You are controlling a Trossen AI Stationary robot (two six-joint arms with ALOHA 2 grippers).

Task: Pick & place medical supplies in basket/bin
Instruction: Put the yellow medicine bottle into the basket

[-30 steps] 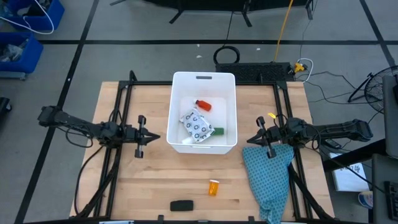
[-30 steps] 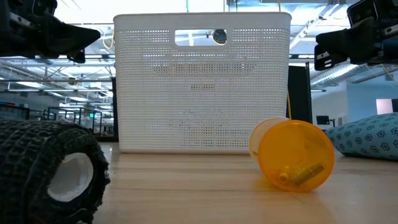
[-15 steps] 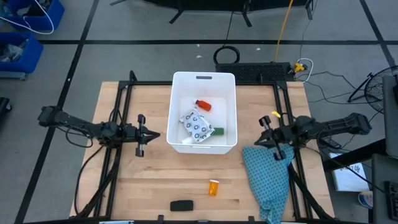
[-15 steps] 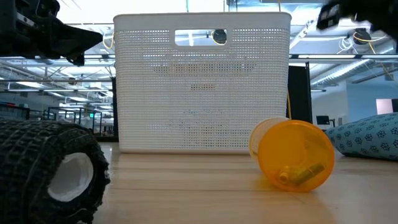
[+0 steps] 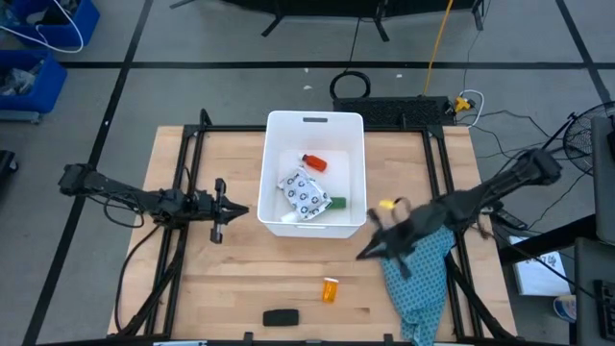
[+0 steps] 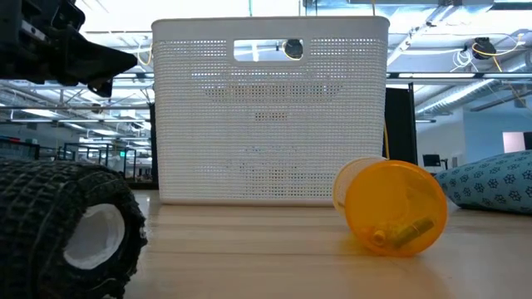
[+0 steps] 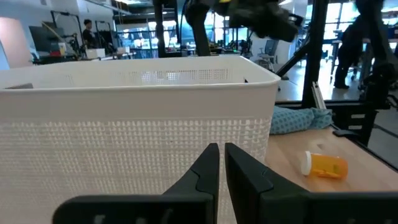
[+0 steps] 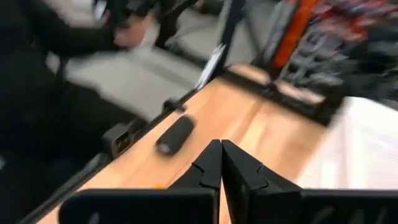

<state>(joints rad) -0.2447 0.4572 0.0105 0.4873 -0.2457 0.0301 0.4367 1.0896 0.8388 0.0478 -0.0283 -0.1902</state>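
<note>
While closed, right gripper (image 5: pixel 370 252) hovers near orange vial (image 5: pixel 330 289), apart.

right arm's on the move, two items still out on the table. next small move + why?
Probably carry the right claw on toward the orange vial and open it on the way. Its fingers are shut and empty, and the vial lies nearest to it on the table, outside the white bin. The black roll lies farther off, at the table's edge. The left claw waits shut beside the bin.

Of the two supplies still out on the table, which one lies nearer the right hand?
The orange vial. It lies just below the bin, closer to the right hand than the black roll at the table's front edge.
</note>
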